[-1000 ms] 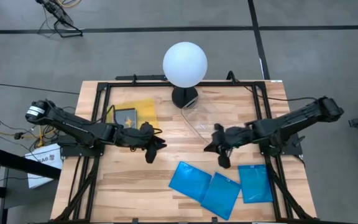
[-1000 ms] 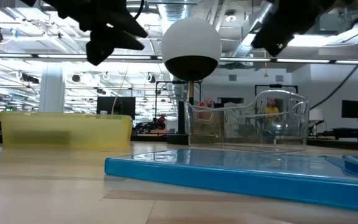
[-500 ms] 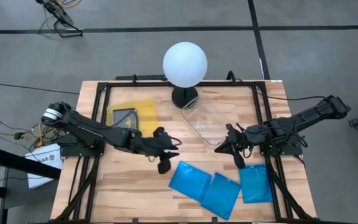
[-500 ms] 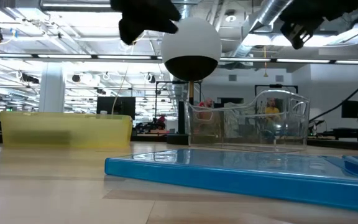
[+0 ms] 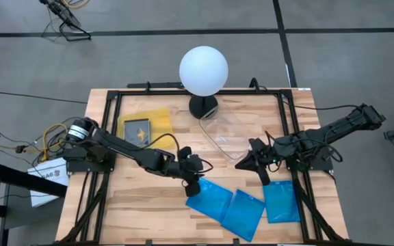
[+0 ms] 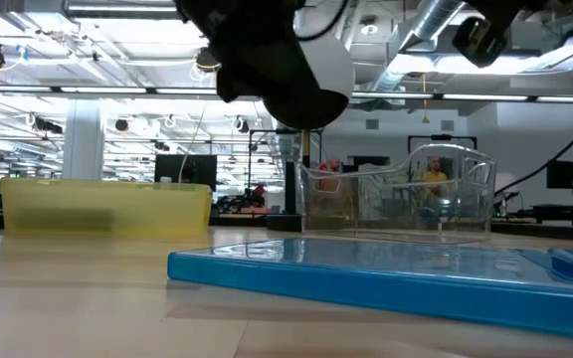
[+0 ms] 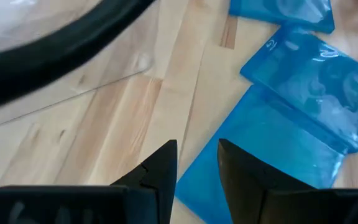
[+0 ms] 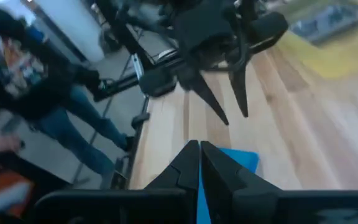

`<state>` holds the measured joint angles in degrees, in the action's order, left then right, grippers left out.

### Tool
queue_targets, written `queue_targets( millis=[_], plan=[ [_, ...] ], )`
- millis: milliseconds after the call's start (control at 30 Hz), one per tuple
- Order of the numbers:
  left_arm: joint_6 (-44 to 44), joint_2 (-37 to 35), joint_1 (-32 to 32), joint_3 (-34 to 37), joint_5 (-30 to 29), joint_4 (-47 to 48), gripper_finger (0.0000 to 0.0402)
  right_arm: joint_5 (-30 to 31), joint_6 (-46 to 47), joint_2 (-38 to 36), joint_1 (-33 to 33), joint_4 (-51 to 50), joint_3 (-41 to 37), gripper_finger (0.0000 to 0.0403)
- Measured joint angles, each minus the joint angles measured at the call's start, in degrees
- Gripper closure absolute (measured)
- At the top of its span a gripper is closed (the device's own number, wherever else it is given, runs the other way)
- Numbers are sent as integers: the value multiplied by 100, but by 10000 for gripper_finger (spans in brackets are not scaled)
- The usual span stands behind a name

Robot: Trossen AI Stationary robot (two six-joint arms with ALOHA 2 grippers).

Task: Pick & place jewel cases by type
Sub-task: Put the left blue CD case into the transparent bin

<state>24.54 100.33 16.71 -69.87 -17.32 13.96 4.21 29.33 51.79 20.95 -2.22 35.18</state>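
Note:
Three bright blue jewel cases lie flat near the table's near edge: a left one (image 5: 209, 198), a middle one (image 5: 243, 212) and a right one (image 5: 280, 201). The middle case overlaps the left one's edge. A dark case (image 5: 137, 128) rests in the yellow tray (image 5: 157, 117). My left gripper (image 5: 194, 183) hangs open above the far left corner of the left blue case (image 7: 260, 155), touching nothing. My right gripper (image 5: 262, 174) is shut and empty, in the air between the clear tray (image 5: 228, 133) and the right blue case.
A lamp with a white globe (image 5: 204, 70) stands at the far middle, its dark base beside the clear tray. Black frame rails (image 5: 289, 123) run along the table's sides. Bare wood lies between the yellow tray and the blue cases. A person (image 8: 36, 81) stands beyond the table.
My left gripper has swung from beside the yellow tray toward the table's right and near edge, ending over the left blue case. My right gripper drew back a little toward the right edge, then held still. The cases have not moved.

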Motion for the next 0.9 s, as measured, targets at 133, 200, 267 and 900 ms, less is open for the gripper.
queue_targets(
  millis=[133,200,267,900],
  plan=[
    [455,207,69,-9,52,-85,295,-36,275,3,193,-395,-1,395],
    [701,237,169,8,33,16,295,289,364,78,444,-568,-1,395],
    [904,329,313,-9,12,-210,295,457,369,234,679,-740,3,395],
    [5709,486,1891,-52,-310,-448,294,583,-1216,2521,461,-1118,319,395]
  ],
)
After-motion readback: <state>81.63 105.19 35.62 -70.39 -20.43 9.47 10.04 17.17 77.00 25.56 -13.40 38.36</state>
